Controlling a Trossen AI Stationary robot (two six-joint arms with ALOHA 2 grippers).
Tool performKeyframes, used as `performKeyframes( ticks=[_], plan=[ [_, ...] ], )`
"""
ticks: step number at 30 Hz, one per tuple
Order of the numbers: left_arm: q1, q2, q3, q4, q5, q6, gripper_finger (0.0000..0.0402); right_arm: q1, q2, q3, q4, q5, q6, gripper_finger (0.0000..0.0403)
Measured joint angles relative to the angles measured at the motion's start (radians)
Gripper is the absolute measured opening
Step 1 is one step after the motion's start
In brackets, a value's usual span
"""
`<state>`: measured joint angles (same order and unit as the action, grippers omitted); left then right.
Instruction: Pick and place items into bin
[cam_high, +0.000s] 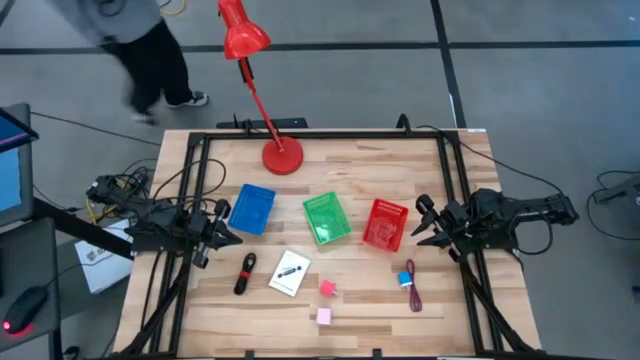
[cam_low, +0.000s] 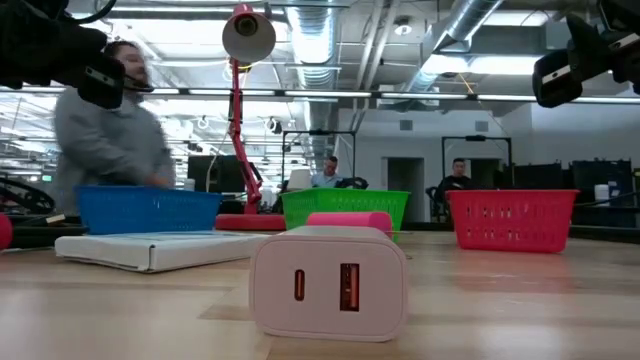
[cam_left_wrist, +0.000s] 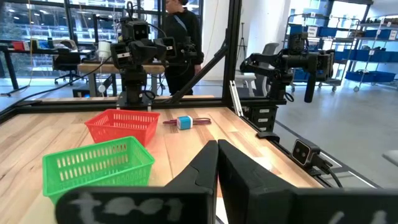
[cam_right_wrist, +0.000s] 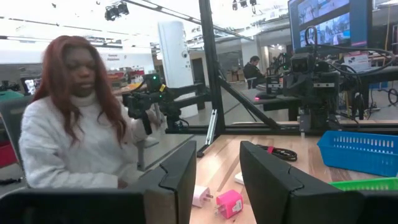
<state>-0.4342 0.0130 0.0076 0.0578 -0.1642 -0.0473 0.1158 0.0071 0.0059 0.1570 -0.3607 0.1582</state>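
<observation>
The left hand (cam_high: 232, 237) hovers at the tabletop's (cam_high: 350, 300) left edge, fingers nearly together, holding nothing. The right hand (cam_high: 424, 222) waits at the right edge, fingers apart and empty. Between them stand blue bin (cam_high: 252, 208), green bin (cam_high: 326, 218) and red bin (cam_high: 386, 224). On the near side lie the black cable (cam_high: 245, 273), white card (cam_high: 289, 272), two pink cubes (cam_high: 326, 288), and the blue cube (cam_high: 404, 277) on the dark red cable (cam_high: 413, 285). Only the low view shows a pink cube's charger ports (cam_low: 327, 285). No writing can be read.
</observation>
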Motion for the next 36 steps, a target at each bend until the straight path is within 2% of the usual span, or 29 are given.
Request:
performKeyframes(
  ticks=[8, 12, 18, 21, 26, 29, 32, 34, 36],
  plan=[
    [0.000, 0.000, 0.000, 0.002, -0.001, 0.000, 0.0000, 0.000, 0.000, 0.000, 0.000, 0.000, 0.000, 0.0119],
    [0.000, -0.001, 0.006, 0.030, -0.057, -0.007, 0.0000, 0.000, 0.000, 0.000, 0.000, 0.000, 0.000, 0.0119],
    [0.000, 0.000, 0.011, -0.004, -0.081, -0.154, 0.0000, 0.000, 0.000, 0.000, 0.000, 0.000, 0.000, 0.0119],
    [0.000, 0.000, 0.011, 0.004, -0.107, -0.166, 0.0000, 0.000, 0.000, 0.000, 0.000, 0.000, 0.000, 0.0119],
    [0.000, 0.001, 0.042, 0.008, -0.057, -0.117, 0.0000, 0.000, 0.000, 0.000, 0.000, 0.000, 0.000, 0.0119],
    [0.000, 0.015, 0.113, -0.098, -0.094, -0.061, 0.0003, 0.000, 0.000, 0.000, 0.000, 0.000, 0.000, 0.0119],
    [0.000, 0.051, 0.236, -0.310, -0.179, -0.003, 0.0020, 0.000, 0.000, 0.000, 0.000, 0.000, 0.000, 0.0119],
    [0.000, 0.096, 0.324, -0.458, -0.245, -0.013, 0.0039, 0.000, 0.000, 0.000, 0.000, 0.000, 0.000, 0.0119],
    [0.000, 0.142, 0.390, -0.534, -0.276, -0.071, 0.0061, 0.000, 0.000, 0.000, 0.000, 0.000, 0.000, 0.0119]
  ],
)
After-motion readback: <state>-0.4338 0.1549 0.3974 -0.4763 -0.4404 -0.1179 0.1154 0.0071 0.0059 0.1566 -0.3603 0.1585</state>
